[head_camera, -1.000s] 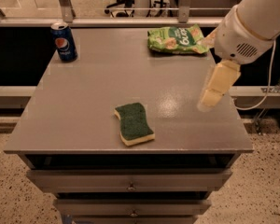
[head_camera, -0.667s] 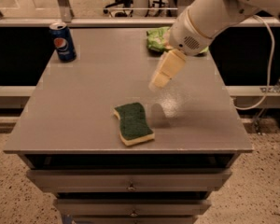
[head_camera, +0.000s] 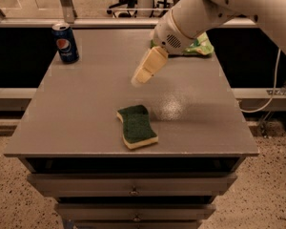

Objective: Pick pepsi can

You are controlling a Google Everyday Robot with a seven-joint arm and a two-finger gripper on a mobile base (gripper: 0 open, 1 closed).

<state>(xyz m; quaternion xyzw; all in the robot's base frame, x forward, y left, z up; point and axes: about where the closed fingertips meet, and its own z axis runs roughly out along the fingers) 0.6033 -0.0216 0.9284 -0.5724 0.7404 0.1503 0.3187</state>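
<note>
Swinging left from the right edge of the table (head_camera: 86, 109) to above its middle, the gripper (head_camera: 137, 81), its state not discernible, is still well apart from the upright pepsi can (head_camera: 66, 43) at the far-left corner.

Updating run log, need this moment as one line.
pepsi can: upright, far-left corner, not grasped | gripper: above table middle, apart from can | sponge: near front edge

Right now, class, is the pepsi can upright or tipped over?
Upright: the pepsi can stands silver top up; the gripper hovers apart, beyond the sponge.
</note>
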